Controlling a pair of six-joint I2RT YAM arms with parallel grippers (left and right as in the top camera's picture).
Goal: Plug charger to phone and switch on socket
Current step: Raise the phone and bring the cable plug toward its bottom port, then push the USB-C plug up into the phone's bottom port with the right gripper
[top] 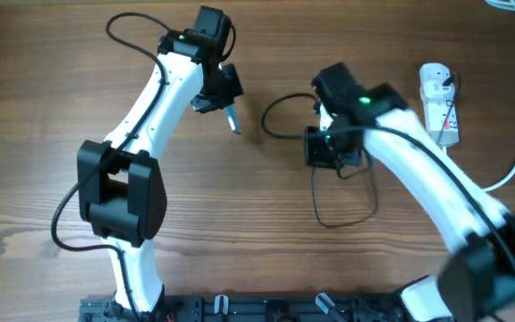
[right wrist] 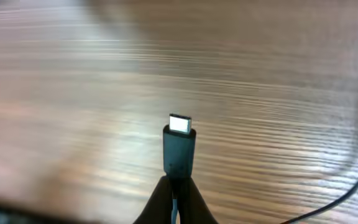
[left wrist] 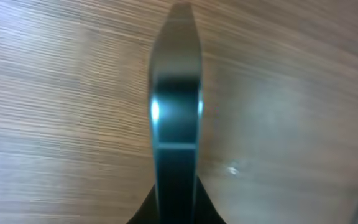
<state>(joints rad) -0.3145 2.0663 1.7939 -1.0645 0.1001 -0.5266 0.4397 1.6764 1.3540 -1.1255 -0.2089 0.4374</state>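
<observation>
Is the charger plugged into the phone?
Out: the thin black charger cable's connector tip, in the right gripper, shows bare metal.

The overhead view looks straight down on the wooden table (top: pixel 240 233) from high above. Both wrist views sit low and close, facing down onto that same wood surface.

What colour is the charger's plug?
Black body, silvery metal tip on the charger; clearest in right wrist view.
</observation>
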